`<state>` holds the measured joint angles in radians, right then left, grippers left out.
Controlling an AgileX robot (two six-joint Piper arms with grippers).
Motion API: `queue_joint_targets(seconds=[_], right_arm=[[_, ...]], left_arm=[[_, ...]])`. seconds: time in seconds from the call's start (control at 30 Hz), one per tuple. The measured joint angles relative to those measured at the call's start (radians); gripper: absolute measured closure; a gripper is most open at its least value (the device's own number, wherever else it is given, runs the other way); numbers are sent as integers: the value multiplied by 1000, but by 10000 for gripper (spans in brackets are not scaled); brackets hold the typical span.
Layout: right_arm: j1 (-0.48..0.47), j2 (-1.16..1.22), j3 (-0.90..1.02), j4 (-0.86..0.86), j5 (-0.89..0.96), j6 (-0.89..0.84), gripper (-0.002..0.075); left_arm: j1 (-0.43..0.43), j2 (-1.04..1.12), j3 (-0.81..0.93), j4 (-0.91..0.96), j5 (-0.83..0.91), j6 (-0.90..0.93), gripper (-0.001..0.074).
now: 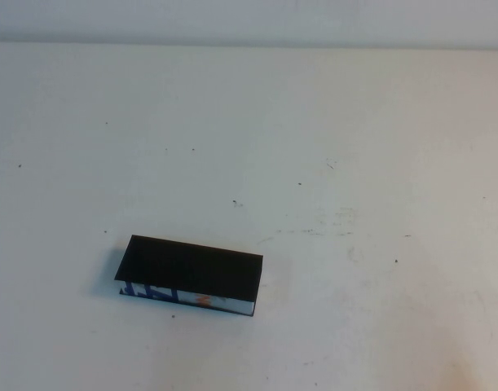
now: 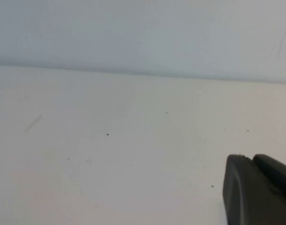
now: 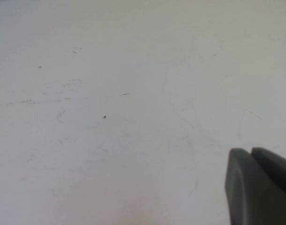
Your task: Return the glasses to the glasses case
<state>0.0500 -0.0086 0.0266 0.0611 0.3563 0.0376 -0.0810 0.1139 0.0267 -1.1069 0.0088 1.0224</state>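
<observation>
The glasses case (image 1: 191, 267) is a black flat-lidded box with a white, blue and orange front edge. It lies flat on the white table (image 1: 354, 163), left of centre near the front. The glasses are not in view anywhere. Neither arm shows in the high view. My left gripper (image 2: 251, 158) shows only in the left wrist view, its two dark fingers pressed together and empty over bare table. My right gripper (image 3: 250, 151) shows only in the right wrist view, also shut and empty over bare table.
The table top carries only small dark specks and faint scuff marks (image 1: 330, 224). A pale wall (image 1: 249, 20) runs along the table's far edge.
</observation>
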Motion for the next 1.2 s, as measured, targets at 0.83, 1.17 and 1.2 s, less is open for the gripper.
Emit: queue_joint_targets(seconds=[0.83,1.17,1.2], right_arm=[[0,0,0,0,2,0,737],[0,-2,0,0,2,0,737],[0,-2,0,0,2,0,737]], left_arm=[[35,-122,0,1198,284,-1028,738],[54,-124,0,1193,374,-1042,738],[54,-124,0,1192,376,-1042,738]])
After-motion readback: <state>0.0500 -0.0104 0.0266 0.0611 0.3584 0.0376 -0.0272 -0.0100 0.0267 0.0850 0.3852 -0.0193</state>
